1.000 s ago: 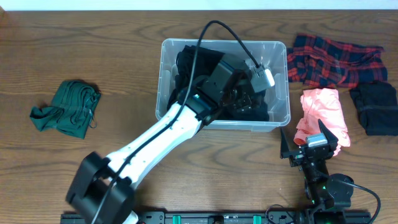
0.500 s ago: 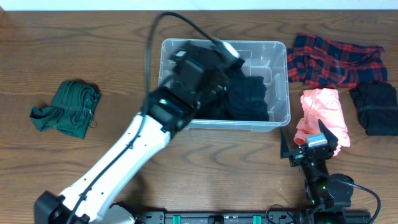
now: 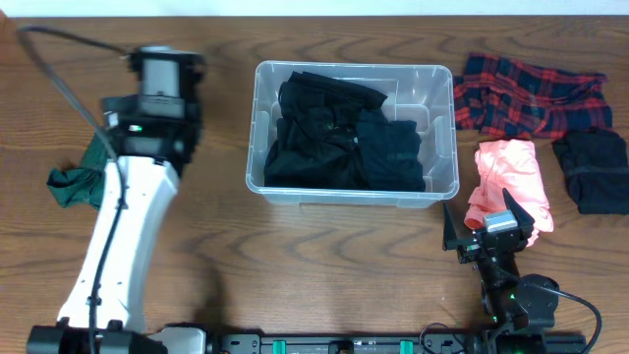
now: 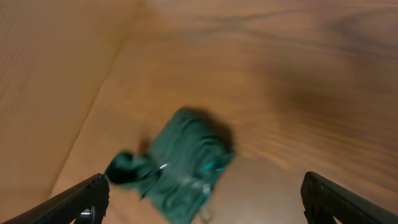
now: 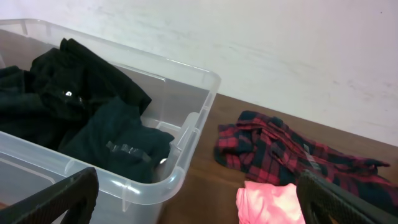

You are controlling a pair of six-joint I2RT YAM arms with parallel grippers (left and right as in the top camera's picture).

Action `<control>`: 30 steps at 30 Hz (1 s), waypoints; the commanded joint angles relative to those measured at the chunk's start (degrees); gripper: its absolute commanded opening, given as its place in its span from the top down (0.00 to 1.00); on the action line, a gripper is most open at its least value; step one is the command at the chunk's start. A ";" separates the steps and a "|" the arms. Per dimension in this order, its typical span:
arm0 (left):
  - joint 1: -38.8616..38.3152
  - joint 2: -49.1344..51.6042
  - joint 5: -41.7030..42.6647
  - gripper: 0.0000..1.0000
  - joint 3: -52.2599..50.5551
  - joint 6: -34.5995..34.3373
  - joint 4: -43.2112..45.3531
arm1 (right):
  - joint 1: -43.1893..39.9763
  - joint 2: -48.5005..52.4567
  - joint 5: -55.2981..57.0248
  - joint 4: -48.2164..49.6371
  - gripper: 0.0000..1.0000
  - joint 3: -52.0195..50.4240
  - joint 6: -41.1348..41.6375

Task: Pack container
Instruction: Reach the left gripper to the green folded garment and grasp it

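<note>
Table [image 3: 324, 256]: brown wood grain.
Green cloth [image 4: 186, 165]: crumpled at far left.
Left gripper [image 4: 202, 186]: above it, spread wide, empty.
Container [image 3: 354, 197]: centre, black clothes [image 3: 334, 138] inside.
Right gripper [image 3: 480, 222]: spread wide, empty, near a pink garment [image 3: 511, 172].
Plaid shirt [image 3: 521, 93]: right of container.

Left arm [image 3: 133, 197] is withdrawn from the container [image 3: 257, 118] and now stands at 9 o'clock over the table [image 3: 324, 265], claw [image 4: 205, 190] spread wide above the green cloth [image 4: 186, 158]. Black clothing [image 3: 339, 138], previously obscured, lies uncovered inside the container.
</note>
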 commanded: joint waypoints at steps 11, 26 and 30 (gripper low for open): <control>16.13 13.44 8.96 0.02 0.46 3.69 3.30 | -0.39 -0.31 -0.42 -0.13 0.01 -0.09 -0.70; 23.37 27.71 29.18 0.02 0.46 21.44 12.92 | -0.42 -0.31 -0.42 -0.13 0.01 -0.09 -0.70; 23.37 31.71 33.79 0.02 0.46 23.85 13.68 | -0.39 -0.31 -0.42 -0.13 0.01 -0.09 -0.70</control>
